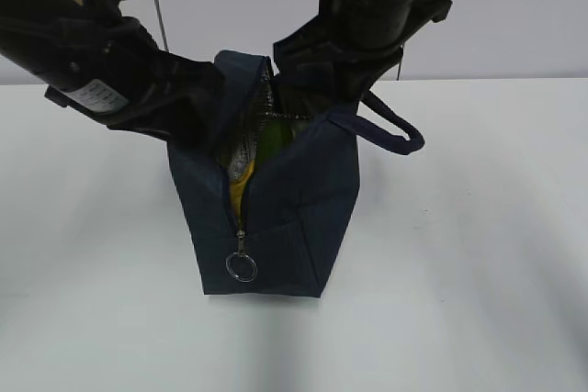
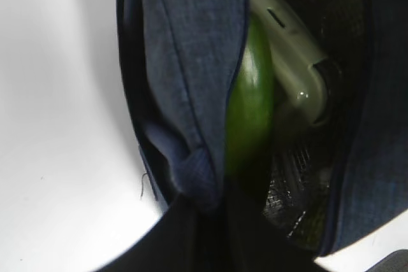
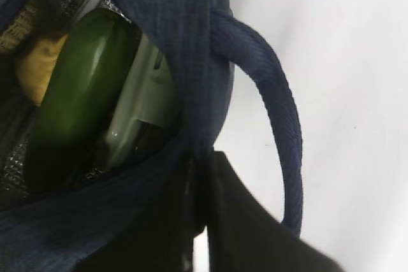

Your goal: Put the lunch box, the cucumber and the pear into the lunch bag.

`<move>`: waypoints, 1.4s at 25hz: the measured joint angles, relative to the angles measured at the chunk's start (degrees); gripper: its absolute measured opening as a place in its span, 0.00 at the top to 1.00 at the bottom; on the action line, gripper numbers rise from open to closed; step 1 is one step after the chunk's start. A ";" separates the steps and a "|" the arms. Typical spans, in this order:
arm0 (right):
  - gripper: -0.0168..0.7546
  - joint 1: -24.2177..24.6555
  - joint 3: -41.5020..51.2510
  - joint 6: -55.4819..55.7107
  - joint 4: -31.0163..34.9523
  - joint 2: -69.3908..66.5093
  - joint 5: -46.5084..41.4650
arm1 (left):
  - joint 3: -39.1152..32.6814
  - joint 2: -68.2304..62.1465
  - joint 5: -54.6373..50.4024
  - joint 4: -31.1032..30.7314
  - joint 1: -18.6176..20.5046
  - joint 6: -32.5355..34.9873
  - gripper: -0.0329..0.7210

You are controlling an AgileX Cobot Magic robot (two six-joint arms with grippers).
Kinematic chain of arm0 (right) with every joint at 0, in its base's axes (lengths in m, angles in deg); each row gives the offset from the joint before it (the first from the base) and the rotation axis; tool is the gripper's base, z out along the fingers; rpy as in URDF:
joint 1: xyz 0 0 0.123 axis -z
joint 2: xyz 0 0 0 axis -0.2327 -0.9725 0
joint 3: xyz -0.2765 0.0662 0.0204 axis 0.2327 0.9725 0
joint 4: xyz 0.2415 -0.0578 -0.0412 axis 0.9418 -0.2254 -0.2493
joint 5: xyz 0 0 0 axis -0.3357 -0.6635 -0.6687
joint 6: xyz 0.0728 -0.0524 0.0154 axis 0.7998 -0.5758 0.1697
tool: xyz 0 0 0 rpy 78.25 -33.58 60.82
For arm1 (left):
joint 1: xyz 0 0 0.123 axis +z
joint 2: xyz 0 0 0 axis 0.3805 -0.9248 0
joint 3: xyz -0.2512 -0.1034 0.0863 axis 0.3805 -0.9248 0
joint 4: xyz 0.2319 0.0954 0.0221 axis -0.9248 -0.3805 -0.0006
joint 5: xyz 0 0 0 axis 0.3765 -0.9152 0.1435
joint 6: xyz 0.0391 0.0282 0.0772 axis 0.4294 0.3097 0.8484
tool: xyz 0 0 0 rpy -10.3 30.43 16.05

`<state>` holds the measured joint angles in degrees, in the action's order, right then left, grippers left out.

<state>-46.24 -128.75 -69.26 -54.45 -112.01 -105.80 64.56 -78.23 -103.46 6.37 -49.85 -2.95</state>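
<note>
The dark navy lunch bag (image 1: pixel 294 218) stands open at mid-table. Inside it lie the green cucumber (image 3: pixel 83 74), the lunch box (image 3: pixel 143 100) with its pale green lid, and the yellow pear (image 3: pixel 38 62). The cucumber (image 2: pixel 252 106) and lunch box (image 2: pixel 287 49) also show in the left wrist view. A little yellow (image 1: pixel 237 197) shows through the zipper slit. My left gripper (image 1: pixel 216 107) is shut on the bag's left rim (image 2: pixel 191 170). My right gripper (image 1: pixel 317 89) is shut on the right rim (image 3: pixel 185 125) beside the handle (image 3: pixel 268 93).
The zipper's metal ring pull (image 1: pixel 241 266) hangs at the bag's near end. The padded handle (image 1: pixel 395 130) loops out to the right. The white table (image 1: pixel 459 254) surrounds the bag. Both dark arms crowd over the bag's far end.
</note>
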 joint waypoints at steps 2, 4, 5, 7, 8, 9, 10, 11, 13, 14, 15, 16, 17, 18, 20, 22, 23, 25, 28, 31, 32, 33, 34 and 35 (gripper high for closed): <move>0.96 0.21 1.45 -0.08 -0.49 0.21 0.37 | 0.00 -0.70 0.30 0.13 -0.73 0.00 0.96; 0.96 0.35 2.62 -0.08 -0.94 0.21 0.37 | 0.00 -1.76 0.17 0.27 -1.25 0.00 0.96; 0.96 0.35 2.99 -0.08 -1.31 0.21 0.37 | 0.00 -2.29 0.22 0.37 -1.49 0.00 0.96; 0.96 0.35 3.01 -0.08 -1.86 0.21 0.65 | 0.02 -3.29 0.27 0.37 -1.77 0.00 0.96; 0.96 0.35 3.01 -0.08 -2.15 0.21 0.74 | 0.02 -3.71 0.27 0.37 -1.90 0.00 0.96; 0.96 0.35 3.01 -0.08 -2.37 0.21 0.88 | 0.08 -3.94 0.40 0.42 -1.90 0.00 0.96; 0.96 0.35 3.01 -0.08 -2.37 0.21 0.91 | 0.13 -3.99 0.47 0.42 -1.90 0.00 0.96; 0.96 0.35 3.01 -0.08 -2.37 0.21 1.01 | 0.20 -3.99 0.52 0.42 -1.90 0.00 0.96; 0.96 0.35 3.01 -0.14 -1.92 0.21 1.01 | 0.30 -3.99 0.58 0.42 -1.90 0.00 0.96; 0.96 0.35 3.01 -0.22 -1.59 0.21 1.01 | 0.30 -3.99 0.58 0.42 -1.90 0.00 0.96; 0.95 0.35 3.01 -0.50 -1.28 0.21 1.01 | 0.30 -4.03 0.58 0.42 -1.90 0.00 0.95; 0.93 0.35 3.01 -0.74 -1.16 0.21 1.01 | 0.30 -4.03 0.58 0.42 -1.90 0.00 0.95; 0.90 0.35 3.01 -0.87 -1.16 0.21 1.01 | 0.30 -4.03 0.62 0.42 -1.90 0.00 0.93; 0.87 0.35 3.01 -0.93 -1.16 0.21 1.14 | 0.30 -4.03 0.62 0.42 -1.90 0.00 0.91; 0.73 0.35 3.01 -1.02 -1.16 0.36 1.39 | 0.30 -4.03 0.68 0.42 -1.90 0.00 0.83; 0.56 0.35 3.01 -1.16 -1.16 0.50 1.59 | 0.30 -4.03 0.75 0.42 -1.90 0.00 0.72; 0.49 0.35 3.01 -1.22 -1.07 0.50 1.59 | 0.30 -4.03 0.75 0.37 -1.90 0.00 0.65; 0.38 0.35 3.01 -1.30 -1.07 0.50 1.59 | 0.30 -4.03 0.75 0.19 -1.90 0.11 0.52; 0.34 0.35 3.01 -1.46 -1.07 0.90 1.59 | 0.30 -3.29 0.75 -0.27 -1.90 1.89 0.37; 0.36 0.35 3.01 -1.74 -1.07 2.33 1.59 | 0.30 -1.20 0.82 -1.15 -1.90 4.15 0.33; 0.37 0.35 3.01 -1.74 -1.07 3.02 1.59 | 0.30 -0.43 0.88 -1.75 -1.90 4.49 0.33; 0.38 0.35 3.01 -1.89 -1.07 3.96 1.59 | 0.30 0.52 1.03 -2.77 -1.90 4.75 0.32; 0.40 0.35 3.01 -1.95 -1.07 5.05 1.59 | 0.30 1.43 1.14 -4.03 -1.90 4.95 0.32; 0.41 0.35 3.01 -1.95 -1.07 6.05 1.59 | 0.30 2.21 1.14 -5.10 -1.90 5.08 0.32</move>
<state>-45.89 -125.74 -71.21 -55.52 -105.97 -104.22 64.86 -76.02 -102.32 1.28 -51.74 2.14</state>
